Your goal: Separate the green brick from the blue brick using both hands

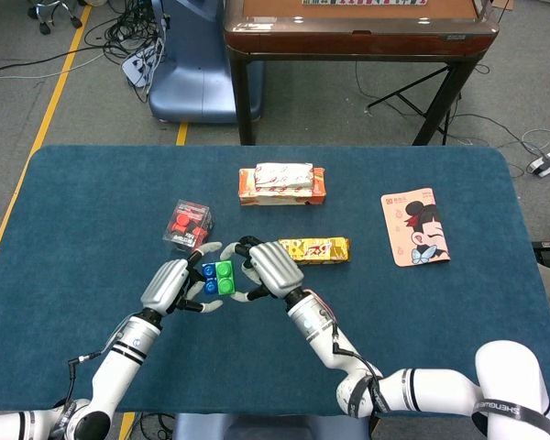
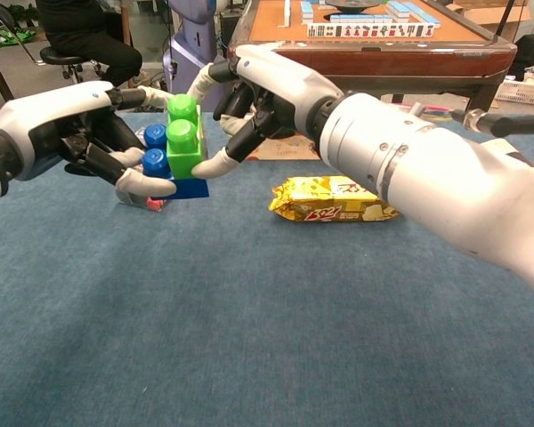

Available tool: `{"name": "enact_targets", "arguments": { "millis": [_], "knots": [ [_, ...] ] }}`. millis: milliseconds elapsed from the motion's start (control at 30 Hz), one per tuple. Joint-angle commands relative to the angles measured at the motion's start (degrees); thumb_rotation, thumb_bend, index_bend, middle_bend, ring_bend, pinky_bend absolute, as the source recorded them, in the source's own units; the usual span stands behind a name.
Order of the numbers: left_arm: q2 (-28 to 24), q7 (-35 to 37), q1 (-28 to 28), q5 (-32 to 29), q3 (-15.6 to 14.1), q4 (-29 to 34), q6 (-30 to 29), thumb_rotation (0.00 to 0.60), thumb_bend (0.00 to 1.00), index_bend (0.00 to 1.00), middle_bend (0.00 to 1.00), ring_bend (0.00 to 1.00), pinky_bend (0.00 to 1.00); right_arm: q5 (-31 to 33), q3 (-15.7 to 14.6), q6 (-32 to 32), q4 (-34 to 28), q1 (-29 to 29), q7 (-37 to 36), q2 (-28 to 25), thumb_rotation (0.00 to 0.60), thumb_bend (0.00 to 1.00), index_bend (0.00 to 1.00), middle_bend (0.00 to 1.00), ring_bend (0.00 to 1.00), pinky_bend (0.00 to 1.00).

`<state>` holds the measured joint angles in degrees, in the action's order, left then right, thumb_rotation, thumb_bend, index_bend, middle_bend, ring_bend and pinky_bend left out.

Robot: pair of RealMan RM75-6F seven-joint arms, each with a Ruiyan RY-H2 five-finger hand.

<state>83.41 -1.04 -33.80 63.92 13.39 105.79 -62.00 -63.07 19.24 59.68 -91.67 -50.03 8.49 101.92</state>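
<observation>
A green brick (image 2: 185, 140) (image 1: 224, 276) sits plugged onto a blue brick (image 2: 165, 169) (image 1: 209, 279), both held well above the table. My right hand (image 2: 265, 89) (image 1: 268, 268) grips the green brick from the right, with a thumb against its side and fingers over its top. My left hand (image 2: 80, 129) (image 1: 170, 284) holds the blue brick from the left, a fingertip pressing its near face. The two bricks are still joined.
A yellow snack bar (image 2: 336, 199) lies to the right of the hands. A clear box with red pieces (image 1: 187, 224) sits behind the left hand, an orange snack box (image 1: 281, 184) further back, and a cartoon card (image 1: 414, 226) at the right on the blue table (image 1: 92, 192).
</observation>
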Motion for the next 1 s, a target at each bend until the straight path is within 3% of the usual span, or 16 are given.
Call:
{"name": "enact_targets", "arguments": {
  "millis": [33, 633, 1000],
  "knots": [
    [0.1, 0.2, 0.1, 0.2, -0.1, -0.2, -0.2, 0.600, 0.00, 0.21, 0.94, 0.79, 1.00, -0.1, 0.0, -0.1, 0.1, 0.1, -0.4, 0.0, 0.600, 0.31, 0.66, 1.00, 1.00, 1.00],
    [0.1, 3.2, 0.6, -0.2, -0.3, -1.7, 0.3, 0.600, 0.00, 0.20, 0.94, 0.79, 1.00, -1.2, -0.3, -0.7, 0.0, 1.2, -3.5, -0.9, 0.600, 0.31, 0.66, 1.00, 1.00, 1.00],
    [1.2, 5.1, 0.8, 1.1, 0.0, -2.7, -0.5, 0.600, 0.00, 0.40, 0.97, 0.81, 1.00, -1.7, -0.2, -0.9, 0.4, 1.2, -4.4, -0.5, 0.600, 0.31, 0.66, 1.00, 1.00, 1.00]
  ]
}}
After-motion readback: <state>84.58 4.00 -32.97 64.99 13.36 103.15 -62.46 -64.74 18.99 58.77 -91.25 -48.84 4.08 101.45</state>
